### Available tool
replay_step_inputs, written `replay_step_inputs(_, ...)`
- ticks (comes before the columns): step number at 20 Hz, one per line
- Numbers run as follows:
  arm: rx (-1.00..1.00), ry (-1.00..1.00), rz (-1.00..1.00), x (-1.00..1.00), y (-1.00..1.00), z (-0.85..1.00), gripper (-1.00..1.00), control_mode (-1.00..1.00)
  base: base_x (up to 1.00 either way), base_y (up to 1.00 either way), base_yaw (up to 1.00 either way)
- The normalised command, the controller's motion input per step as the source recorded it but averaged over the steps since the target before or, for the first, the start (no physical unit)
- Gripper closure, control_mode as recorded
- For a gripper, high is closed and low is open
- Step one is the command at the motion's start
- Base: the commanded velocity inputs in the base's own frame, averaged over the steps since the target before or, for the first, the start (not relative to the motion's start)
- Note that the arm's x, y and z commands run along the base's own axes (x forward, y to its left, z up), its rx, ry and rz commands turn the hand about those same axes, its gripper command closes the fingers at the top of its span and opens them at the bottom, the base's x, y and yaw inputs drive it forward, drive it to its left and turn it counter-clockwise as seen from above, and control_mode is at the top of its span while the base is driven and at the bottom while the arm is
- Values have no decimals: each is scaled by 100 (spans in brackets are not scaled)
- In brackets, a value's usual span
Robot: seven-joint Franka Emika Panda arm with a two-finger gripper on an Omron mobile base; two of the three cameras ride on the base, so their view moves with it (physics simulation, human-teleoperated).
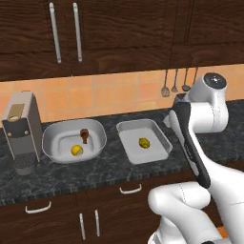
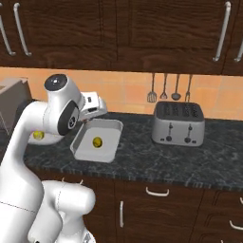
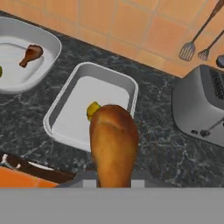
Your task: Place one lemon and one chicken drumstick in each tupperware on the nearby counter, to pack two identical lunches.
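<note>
Gripper [image 3: 114, 183] clamped on a brown chicken drumstick [image 3: 113, 146], held above the squarer tupperware [image 3: 65, 105] containing one lemon [image 3: 92, 109]. On the dark counter [image 1: 109, 167] alongside, a wider tupperware [image 1: 52, 140] with second lemon [image 1: 76, 150] and drumstick [image 1: 85, 135].

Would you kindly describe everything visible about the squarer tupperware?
The squarer tupperware is a shallow, light-grey rectangular tray with rounded corners and a raised rim, plastic-looking and lidless. It sits flat on the dark speckled counter, between the wider bowl-like tupperware and the toaster, touching neither. A single lemon rests inside, near the middle. It holds no drumstick yet.
</note>
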Motion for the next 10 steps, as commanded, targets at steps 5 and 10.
replay_step_inputs(5, 1, 13, -1, 57, 39, -80, 100, -100, 0, 20, -2)
replay_step_inputs(10, 0, 13, 0, 100, -21, -98, 100, -100, 0, 0, 0)
